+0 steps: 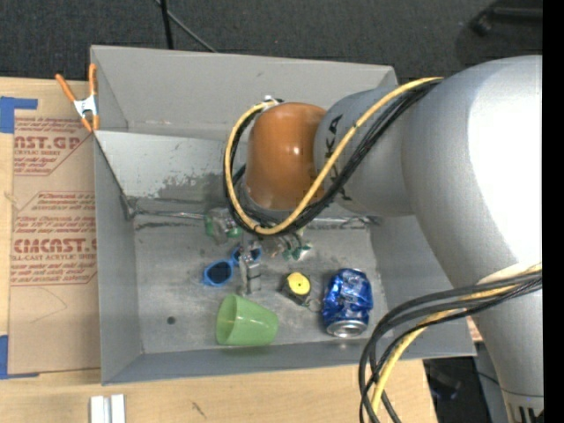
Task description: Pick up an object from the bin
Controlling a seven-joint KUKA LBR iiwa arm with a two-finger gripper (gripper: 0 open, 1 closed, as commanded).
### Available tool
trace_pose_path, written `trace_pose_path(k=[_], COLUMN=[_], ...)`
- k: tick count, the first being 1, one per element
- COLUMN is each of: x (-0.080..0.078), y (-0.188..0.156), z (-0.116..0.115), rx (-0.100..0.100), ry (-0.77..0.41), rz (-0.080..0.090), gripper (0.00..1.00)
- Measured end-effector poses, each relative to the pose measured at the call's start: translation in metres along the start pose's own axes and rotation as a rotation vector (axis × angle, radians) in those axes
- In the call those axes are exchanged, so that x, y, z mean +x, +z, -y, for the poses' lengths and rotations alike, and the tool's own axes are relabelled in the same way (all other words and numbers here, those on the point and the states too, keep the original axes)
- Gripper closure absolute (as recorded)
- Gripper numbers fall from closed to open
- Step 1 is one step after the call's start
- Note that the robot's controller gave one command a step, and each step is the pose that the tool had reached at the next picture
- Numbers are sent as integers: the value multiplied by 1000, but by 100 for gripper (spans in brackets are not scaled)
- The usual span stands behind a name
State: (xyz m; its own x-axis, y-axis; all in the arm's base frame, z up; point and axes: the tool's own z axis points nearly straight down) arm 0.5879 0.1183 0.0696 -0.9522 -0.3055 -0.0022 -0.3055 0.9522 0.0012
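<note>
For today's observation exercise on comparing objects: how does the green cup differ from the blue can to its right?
The green cup is plain pale green; the blue can is blue with light print. The cup looks smooth and unbent; the can is crumpled. The cup shows no metal; the can has a silvery end. Both lie on the bin floor near its front wall.

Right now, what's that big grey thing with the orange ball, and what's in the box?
That is a robot arm, reaching in from the right. The orange ball is a cover on its wrist. The camera looks down into a grey metal bin. At the arm's tip is a small claw, low beside a blue ring. Nearby lie a green cup on its side, a yellow disc and a crushed blue can. I cannot tell whether the claw holds anything.
</note>
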Motion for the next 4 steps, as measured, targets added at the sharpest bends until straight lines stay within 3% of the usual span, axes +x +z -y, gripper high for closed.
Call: trace_pose_path(k=[1,2,3,4], x=[-1,-1,-3,-4], y=[-1,0,-70,-85], z=[-1,-1,-1,-1], rx=[-1,-2,2,2], ry=[1,1,1,2], rz=[3,2,7,3], gripper=[0,100,100,100])
